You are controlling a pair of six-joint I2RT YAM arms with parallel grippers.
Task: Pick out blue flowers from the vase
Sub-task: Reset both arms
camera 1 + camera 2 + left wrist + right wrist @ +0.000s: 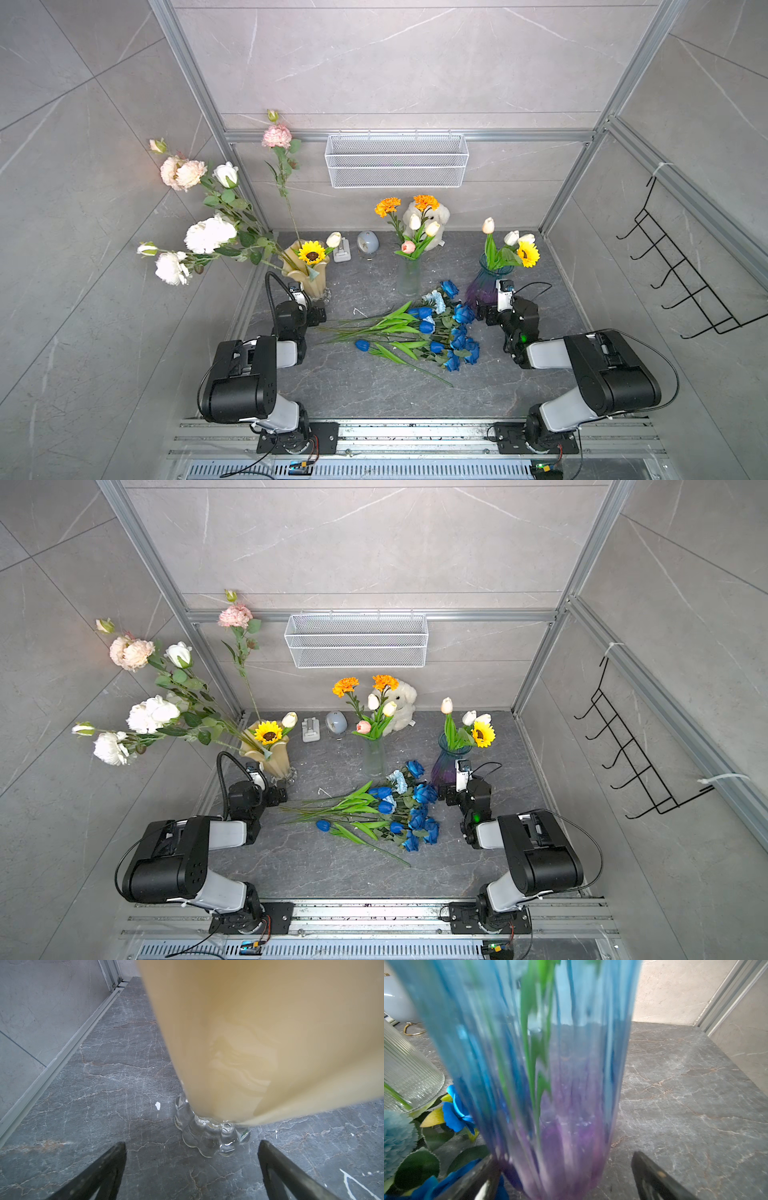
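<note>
Several blue flowers [432,328] [395,808] lie in a heap on the dark table, stems pointing left. Three vases stand behind them: a beige vase [305,270], a clear ribbed vase [409,278] and a blue-purple vase [484,286]. My left gripper [318,313] is open and empty, low before the beige vase's [249,1032] clear foot. My right gripper [564,1156] is open, with the blue-purple vase's [529,1064] base between its jaws and a gap on one side. A blue rose [456,1113] and a pale blue carnation [396,1136] lie beside that vase.
Long white and pink blooms [208,232] lean far left out of the beige vase. Orange and white blooms fill the clear vase. A plush toy [432,216], a grey egg-shaped object [368,242] and a small white object [341,253] stand at the back. A wire basket [397,160] hangs on the wall.
</note>
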